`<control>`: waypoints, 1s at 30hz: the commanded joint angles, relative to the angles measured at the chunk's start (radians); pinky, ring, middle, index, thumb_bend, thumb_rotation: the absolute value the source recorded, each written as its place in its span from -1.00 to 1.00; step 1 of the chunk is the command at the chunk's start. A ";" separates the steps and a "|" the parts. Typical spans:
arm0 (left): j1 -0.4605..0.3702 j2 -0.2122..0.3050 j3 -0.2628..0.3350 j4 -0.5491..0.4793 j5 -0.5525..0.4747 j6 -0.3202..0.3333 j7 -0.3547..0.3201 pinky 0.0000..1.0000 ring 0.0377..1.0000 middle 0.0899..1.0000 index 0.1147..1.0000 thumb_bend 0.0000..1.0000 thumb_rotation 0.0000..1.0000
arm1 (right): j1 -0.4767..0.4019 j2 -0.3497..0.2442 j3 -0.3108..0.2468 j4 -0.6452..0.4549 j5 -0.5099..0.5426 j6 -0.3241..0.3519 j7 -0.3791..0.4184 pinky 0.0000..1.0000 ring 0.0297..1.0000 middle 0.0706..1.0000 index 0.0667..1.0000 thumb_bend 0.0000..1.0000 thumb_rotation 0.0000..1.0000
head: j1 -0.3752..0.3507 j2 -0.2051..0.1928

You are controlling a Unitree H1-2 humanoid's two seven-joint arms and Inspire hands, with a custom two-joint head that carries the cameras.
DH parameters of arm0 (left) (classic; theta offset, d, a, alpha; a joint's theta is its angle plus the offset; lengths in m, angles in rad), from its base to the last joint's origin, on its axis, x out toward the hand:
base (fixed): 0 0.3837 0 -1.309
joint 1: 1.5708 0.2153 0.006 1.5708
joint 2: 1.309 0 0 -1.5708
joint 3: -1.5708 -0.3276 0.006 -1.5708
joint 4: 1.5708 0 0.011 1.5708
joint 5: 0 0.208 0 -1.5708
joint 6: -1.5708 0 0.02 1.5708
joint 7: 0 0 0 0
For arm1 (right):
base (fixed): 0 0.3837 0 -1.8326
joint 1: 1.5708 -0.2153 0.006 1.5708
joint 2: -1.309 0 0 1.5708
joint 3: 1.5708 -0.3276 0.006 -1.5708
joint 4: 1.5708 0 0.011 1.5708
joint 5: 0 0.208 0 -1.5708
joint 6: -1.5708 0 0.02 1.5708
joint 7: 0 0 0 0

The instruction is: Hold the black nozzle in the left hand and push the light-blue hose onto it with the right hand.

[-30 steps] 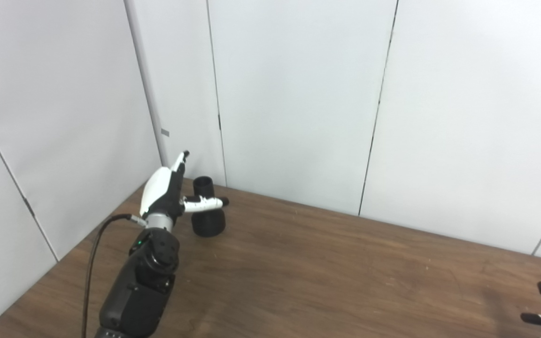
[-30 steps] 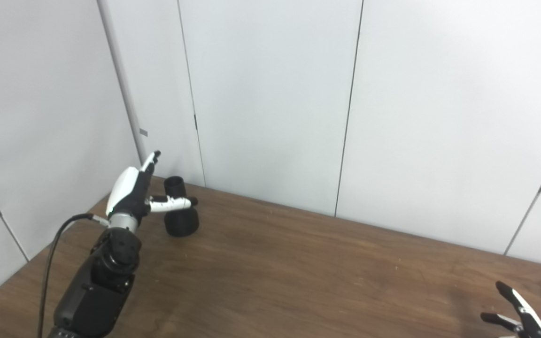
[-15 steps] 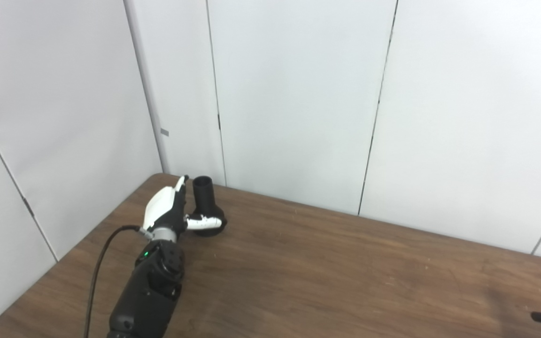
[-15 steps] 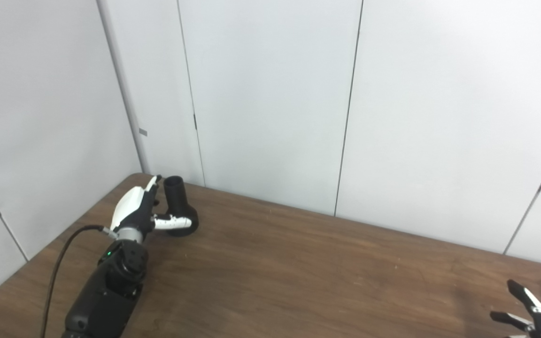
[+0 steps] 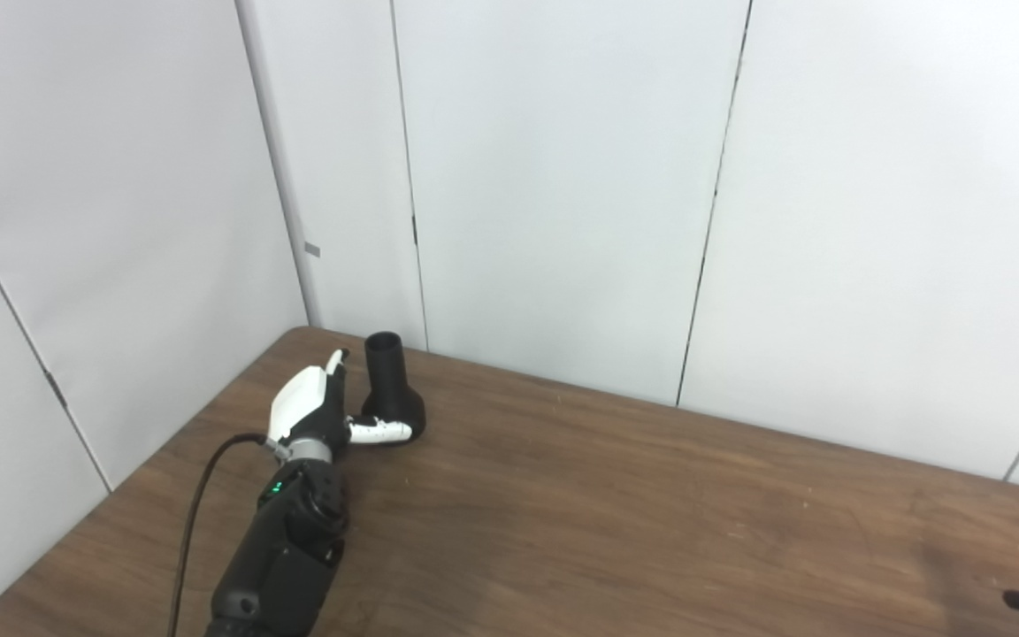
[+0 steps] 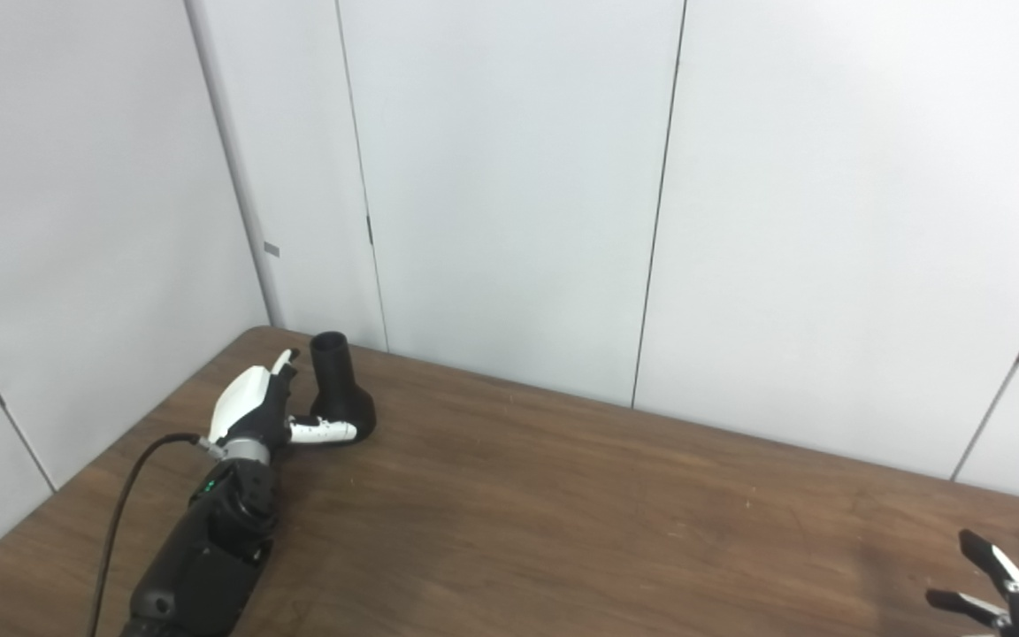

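black funnel-shaped plastic nozzle stands upright on brown wooden table, wide base down, narrow neck up, at far left corner near white wall panels. left robot hand just beside nozzle, fingers spread, thumb across nozzle base, grasping nothing. right robot hand at lower right edge, fingers apart, released, well apart from nozzle. black cable trails from left wrist.

Black nozzle upright on wooden table, left hand spread beside it, right hand splayed at bottom-right corner
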 commanded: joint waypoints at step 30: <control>-0.072 0.050 -0.091 0.094 -0.025 -0.006 -0.020 0.31 0.53 0.45 0.50 0.90 -0.49 | -0.004 -0.010 -0.009 -0.088 0.018 0.024 0.006 0.02 0.41 0.82 0.82 0.37 -1.00 | -0.025 0.031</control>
